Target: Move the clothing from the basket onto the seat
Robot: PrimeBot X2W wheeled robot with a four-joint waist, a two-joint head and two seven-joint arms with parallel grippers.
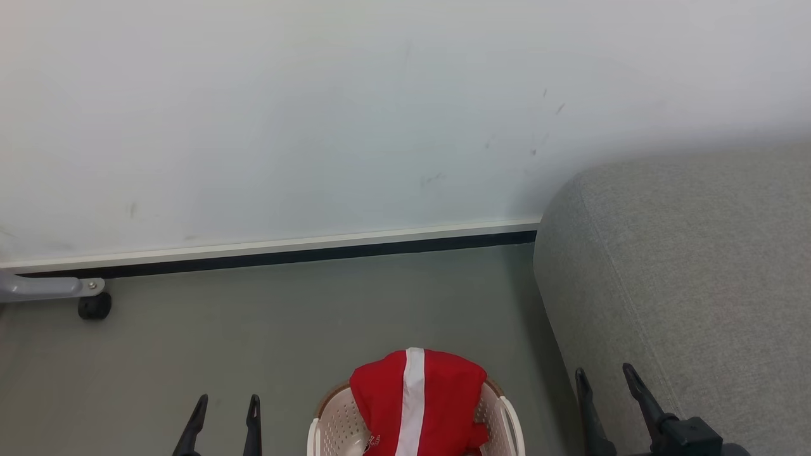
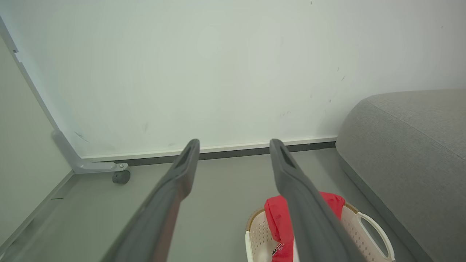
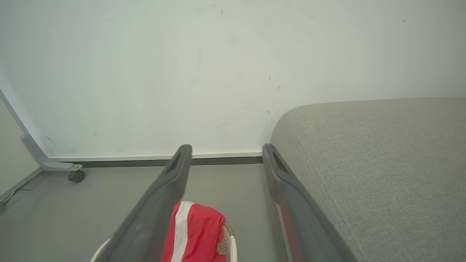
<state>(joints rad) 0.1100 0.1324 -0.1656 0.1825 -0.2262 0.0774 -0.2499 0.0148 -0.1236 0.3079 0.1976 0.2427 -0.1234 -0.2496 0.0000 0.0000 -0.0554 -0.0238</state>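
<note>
The basket (image 1: 336, 424) (image 2: 366, 233) (image 3: 229, 243), cream and perforated, stands on the floor at the bottom middle of the head view. Red clothing (image 1: 415, 402) (image 2: 278, 218) (image 3: 198, 231) with a broad white stripe is heaped in it and rises above the rim. The grey seat (image 1: 690, 278) (image 2: 411, 145) (image 3: 378, 163) fills the right side, just right of the basket. My left gripper (image 1: 225, 408) (image 2: 235, 145) is open, left of the basket, holding nothing. Between basket and seat my right gripper (image 1: 605, 377) (image 3: 226, 150) also stands open and empty.
A white wall (image 1: 317, 114) with a dark skirting strip runs across the back. At the far left a grey metal leg on a black caster (image 1: 95, 306) (image 2: 121, 177) (image 3: 76, 176) stands on the grey floor (image 1: 285, 323), which lies bare between wall and basket.
</note>
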